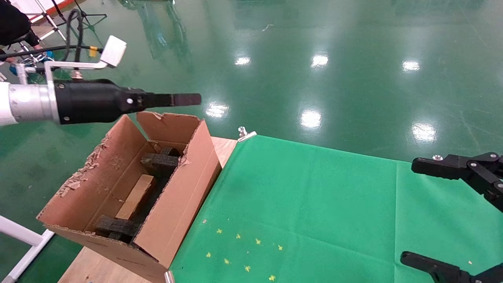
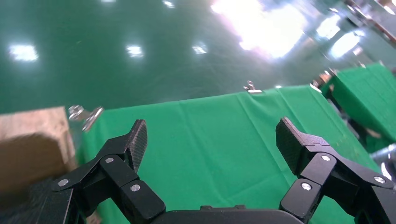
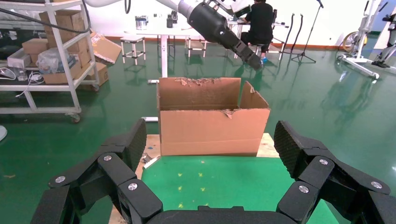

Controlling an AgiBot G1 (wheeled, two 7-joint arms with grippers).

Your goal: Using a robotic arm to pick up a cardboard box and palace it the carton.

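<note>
The carton [image 1: 177, 204] stands open at the table's left end, with ragged flap edges and black foam blocks [image 1: 159, 161] inside. The small cardboard box [image 1: 135, 196] lies in it between the foam blocks. My left gripper [image 1: 194, 99] hovers above the carton's far flap, tilted downward and pointing right; in the left wrist view it [image 2: 212, 140] is open and empty over the green cloth. My right gripper [image 1: 412, 214] is open and empty at the table's right side. In the right wrist view it [image 3: 210, 144] faces the carton [image 3: 212, 130], with the left arm [image 3: 219, 30] above.
A green cloth [image 1: 314, 204] covers the table, held by metal clips [image 1: 245, 134], with small yellow marks [image 1: 239, 251] near the front. A bare wooden edge [image 1: 224, 147] shows by the carton. A shelf with boxes [image 3: 51, 51] stands far off on the green floor.
</note>
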